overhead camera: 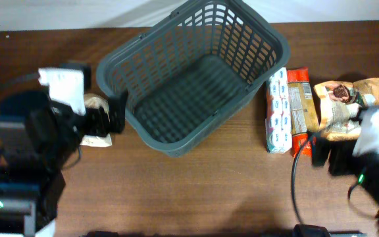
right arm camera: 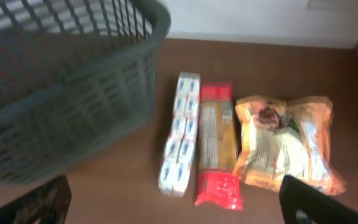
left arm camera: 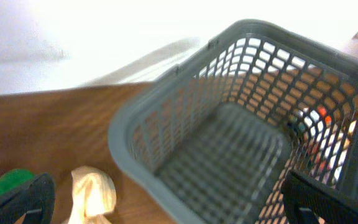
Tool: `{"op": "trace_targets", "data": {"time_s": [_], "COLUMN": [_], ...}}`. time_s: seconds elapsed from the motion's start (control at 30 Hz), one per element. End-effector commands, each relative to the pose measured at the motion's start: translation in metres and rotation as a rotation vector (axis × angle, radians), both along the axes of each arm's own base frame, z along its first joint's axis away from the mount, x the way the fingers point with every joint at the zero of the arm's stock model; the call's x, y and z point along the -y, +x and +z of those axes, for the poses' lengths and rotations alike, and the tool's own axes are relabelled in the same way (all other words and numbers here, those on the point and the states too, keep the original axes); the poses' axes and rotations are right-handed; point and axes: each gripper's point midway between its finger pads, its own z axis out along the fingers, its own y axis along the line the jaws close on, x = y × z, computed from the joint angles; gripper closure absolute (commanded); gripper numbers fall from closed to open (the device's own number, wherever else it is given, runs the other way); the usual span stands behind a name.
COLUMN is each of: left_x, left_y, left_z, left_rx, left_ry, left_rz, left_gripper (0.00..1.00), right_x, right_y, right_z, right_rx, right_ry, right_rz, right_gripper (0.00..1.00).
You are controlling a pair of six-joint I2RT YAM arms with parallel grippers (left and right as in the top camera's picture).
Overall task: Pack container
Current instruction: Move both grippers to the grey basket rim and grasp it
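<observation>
Tabletop point(overhead camera: 196, 191) of brown wood carried the dark grey lattice basket point(overhead camera: 255, 49) at its far middle. Left gripper point(left arm camera: 166, 186) gaped wide beside the basket's left rim, holding nothing. Right gripper point(right arm camera: 174, 186) was likewise spread and empty, near an orange snack bag point(overhead camera: 344, 105), red-ended packet point(overhead camera: 300, 108) and white-blue packet point(overhead camera: 278, 110).

Three views of one brown tabletop point(overhead camera: 196, 191): one from above, two from the arms' wrists.
The overhead camera looks straight down on the whole scene. The left wrist camera looks down at a slant, facing the container point(left arm camera: 123, 134) at its near end. The right wrist camera looks down at a slant on the packets point(right arm camera: 216, 140) beside it. All three views share the container.
</observation>
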Motion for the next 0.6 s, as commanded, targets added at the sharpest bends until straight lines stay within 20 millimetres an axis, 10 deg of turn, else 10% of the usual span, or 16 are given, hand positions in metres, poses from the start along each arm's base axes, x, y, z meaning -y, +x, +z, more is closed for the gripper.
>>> {"op": "trace_targets", "data": {"time_s": [0.0, 0.1, 0.17, 0.27, 0.4, 0.47, 0.57], "left_x": [0.006, 0.029, 0.041, 0.061, 0.094, 0.110, 0.125], "left_y": [0.006, -0.003, -0.009, -0.024, -0.055, -0.072, -0.087], "left_z": [0.045, 0.054, 0.045, 0.022, -0.009, -0.020, -0.040], "left_rx": [0.088, 0.102, 0.051, -0.066, -0.204, -0.233, -0.260], "left_ry": [-0.010, -0.070, -0.103, -0.123, -0.042, 0.038, 0.214], "left_rz": [-0.034, -0.166, -0.234, -0.325, -0.453, -0.524, -0.585], "left_gripper": [0.01, 0.01, 0.04, 0.55, 0.66, 0.96, 0.98], "right_x": [-0.017, -0.029, -0.040, -0.037, -0.034, -0.033, -0.047], "right_y": [0.014, 0.022, 0.032, 0.049, 0.076, 0.088, 0.107], "right_z": [0.036, 0.043, 0.041, 0.025, 0.000, -0.010, -0.017], "right_rx": [-0.036, -0.077, -0.107, -0.191, -0.284, -0.313, -0.320], "right_ry": [0.165, 0.220, 0.286, 0.350, 0.371, 0.374, 0.357], "right_rz": [0.012, 0.072, 0.113, 0.052, 0.033, 0.030, 0.089], "right_gripper": [0.01, 0.00, 0.37, 0.47, 0.65, 0.96, 0.96]}}
